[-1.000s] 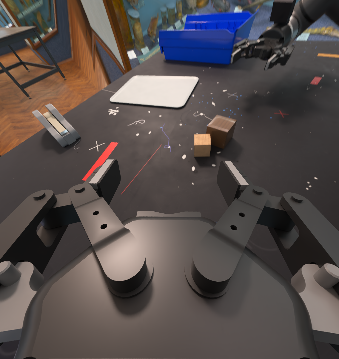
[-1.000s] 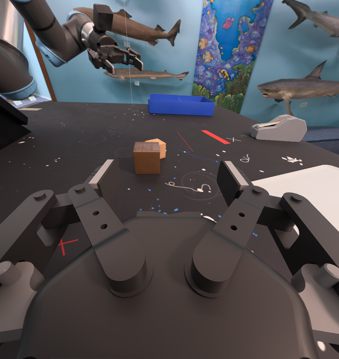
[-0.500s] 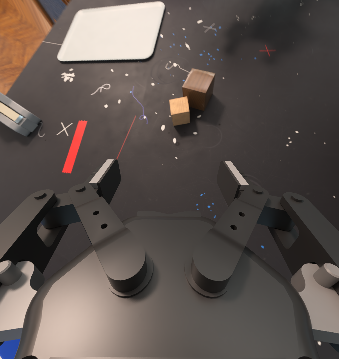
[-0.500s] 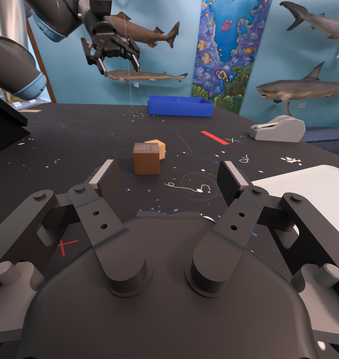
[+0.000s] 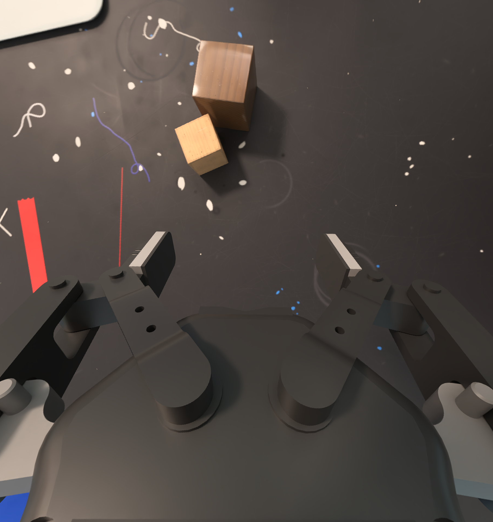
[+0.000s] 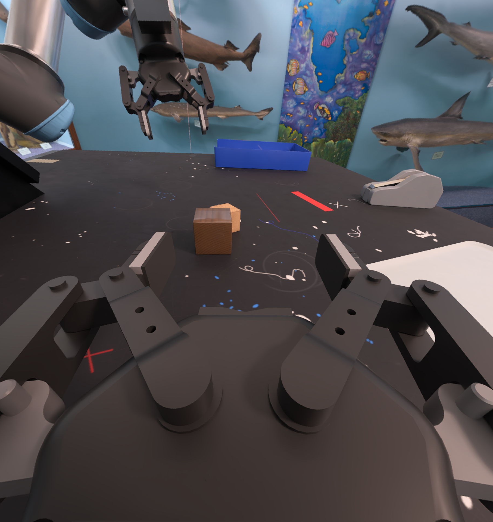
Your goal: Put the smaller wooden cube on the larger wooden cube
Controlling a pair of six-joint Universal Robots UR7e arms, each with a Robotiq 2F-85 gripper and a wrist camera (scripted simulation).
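Smaller wooden cube (image 5: 200,143): a pale block is seen lying on the dark surface (image 5: 381,113), one corner touching or nearly touching the larger cube (contact cannot be told for certain). In the right wrist view it (image 6: 230,214) is partly hidden behind the darker block.

Larger wooden cube (image 5: 225,82): a darker brown block is set upright on the surface, toward the middle and away from all edges; in the right wrist view it (image 6: 213,231) is shown in front of the pale one.

Left pincer (image 5: 245,251): it is held above the surface, pointed steeply down, with its jaws spread wide and nothing between them. Both cubes are seen ahead of its fingertips, well apart from them. In the right wrist view it (image 6: 173,127) is shown hanging high over the surface, fingers down.

Right pincer (image 6: 245,251): it is held low over the surface, jaws spread wide and empty, with the larger cube just ahead of the gap (slightly toward its left finger).

White tray (image 6: 448,282): it is placed flat near one edge of the surface, to the right pincer's right; only a corner (image 5: 36,17) is caught in the left wrist view.

Blue bin (image 6: 262,155): it is set at the far edge of the surface.

Grey tape dispenser (image 6: 403,189): it is placed near a far corner.

Red tape strip (image 5: 32,243): it is stuck flat on the surface beside a white cross mark.
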